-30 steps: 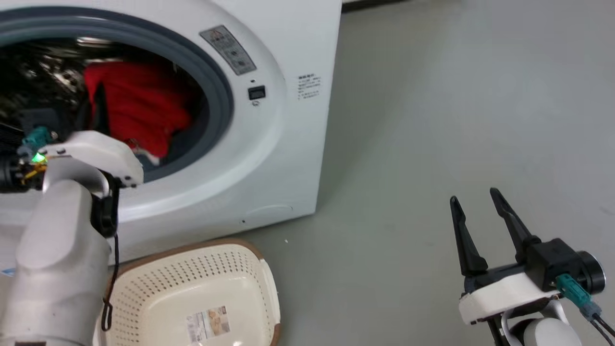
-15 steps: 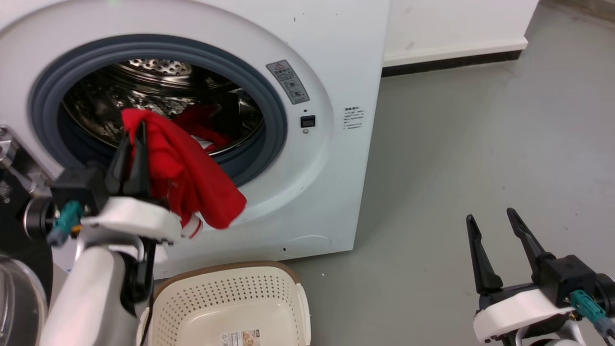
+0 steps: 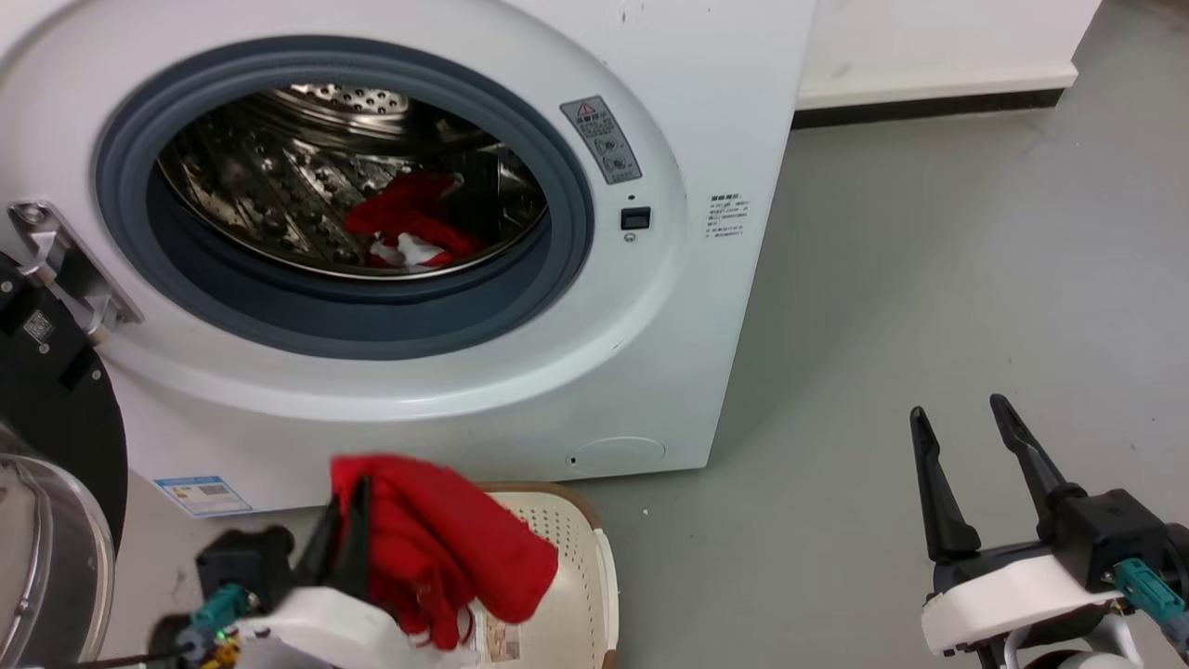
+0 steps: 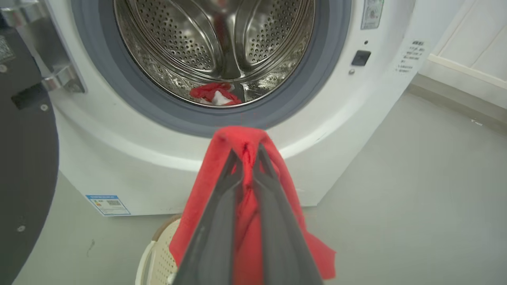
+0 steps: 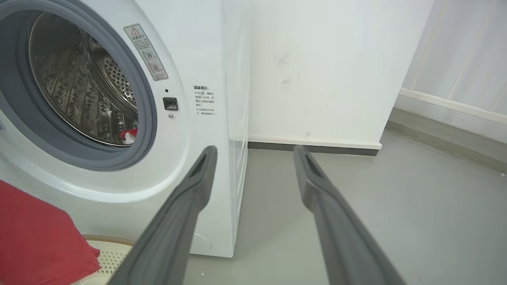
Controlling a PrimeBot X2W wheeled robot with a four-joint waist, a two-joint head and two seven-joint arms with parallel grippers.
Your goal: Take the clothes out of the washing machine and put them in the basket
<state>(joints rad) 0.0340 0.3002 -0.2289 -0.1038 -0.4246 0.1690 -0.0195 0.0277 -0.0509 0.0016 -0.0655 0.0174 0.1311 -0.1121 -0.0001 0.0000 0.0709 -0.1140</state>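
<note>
Nearest, low on the left: the left gripper [image 3: 358, 491], its fingers pinched tight on a fold of a red garment [image 3: 446, 548]. The cloth drapes over both fingertips and hangs down on their right side in a loose bunch. The garment hangs directly above the basket [image 3: 583, 557], which sits on the grey floor [image 3: 929, 279] just in front of the washing machine [image 3: 669, 353]. I cannot tell whether the cloth's lower end touches the basket. Low on the right: the right gripper [image 3: 959, 409], fingers spread wide with nothing between them, well apart from both machine and basket, over bare floor. Beyond: the machine's round door [image 3: 56, 400] stands open to the left, with a black frame and a bright hinge bracket. A grey rubber ring [image 3: 372, 325] circles the mouth. Deeper in is the perforated steel drum [image 3: 251, 186], and at its bottom a second red garment [image 3: 409, 218] lies crumpled, showing a white patch. Farthest: a white wall [image 3: 929, 37] with a dark baseboard strip where it meets the floor.
</note>
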